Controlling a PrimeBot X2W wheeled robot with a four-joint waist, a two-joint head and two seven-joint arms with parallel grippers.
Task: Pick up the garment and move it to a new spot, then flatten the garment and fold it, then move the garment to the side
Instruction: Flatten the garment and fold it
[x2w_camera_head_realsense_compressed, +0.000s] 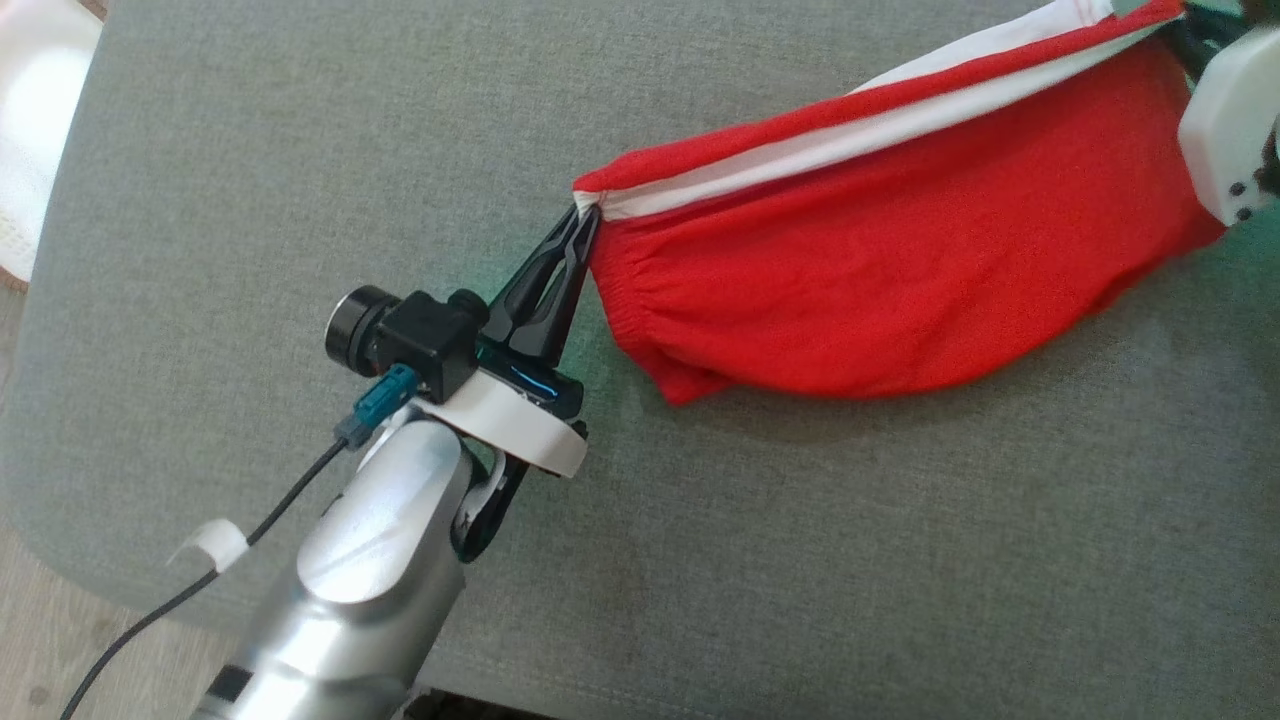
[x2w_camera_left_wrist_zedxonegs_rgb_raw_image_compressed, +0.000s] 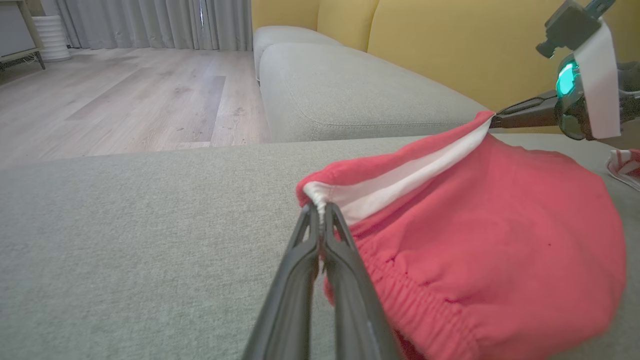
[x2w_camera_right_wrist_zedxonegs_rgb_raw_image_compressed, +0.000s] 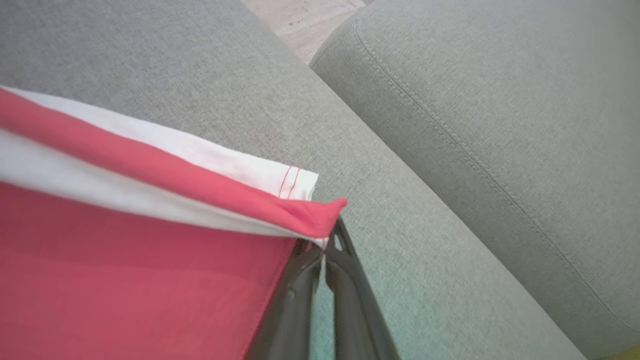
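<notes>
The garment (x2w_camera_head_realsense_compressed: 900, 290) is red cloth with a white stripe along its top edge, and it hangs stretched between my two grippers above the grey sofa cushion (x2w_camera_head_realsense_compressed: 300, 150). My left gripper (x2w_camera_head_realsense_compressed: 585, 212) is shut on the garment's left corner, by the gathered elastic hem. In the left wrist view that pinched corner (x2w_camera_left_wrist_zedxonegs_rgb_raw_image_compressed: 316, 196) sits at my left gripper (x2w_camera_left_wrist_zedxonegs_rgb_raw_image_compressed: 320, 210). My right gripper (x2w_camera_right_wrist_zedxonegs_rgb_raw_image_compressed: 325, 246) is shut on the garment's other corner (x2w_camera_right_wrist_zedxonegs_rgb_raw_image_compressed: 320, 220). The right wrist's white housing (x2w_camera_head_realsense_compressed: 1230, 120) shows at the head view's top right.
A second grey cushion (x2w_camera_left_wrist_zedxonegs_rgb_raw_image_compressed: 350, 95) and the yellow sofa back (x2w_camera_left_wrist_zedxonegs_rgb_raw_image_compressed: 450, 45) lie beyond. Wooden floor (x2w_camera_left_wrist_zedxonegs_rgb_raw_image_compressed: 125, 95) is off the cushion's edge. A white object (x2w_camera_head_realsense_compressed: 35, 130) sits at the head view's far left. Another red-and-white piece (x2w_camera_left_wrist_zedxonegs_rgb_raw_image_compressed: 625, 167) lies by the right arm.
</notes>
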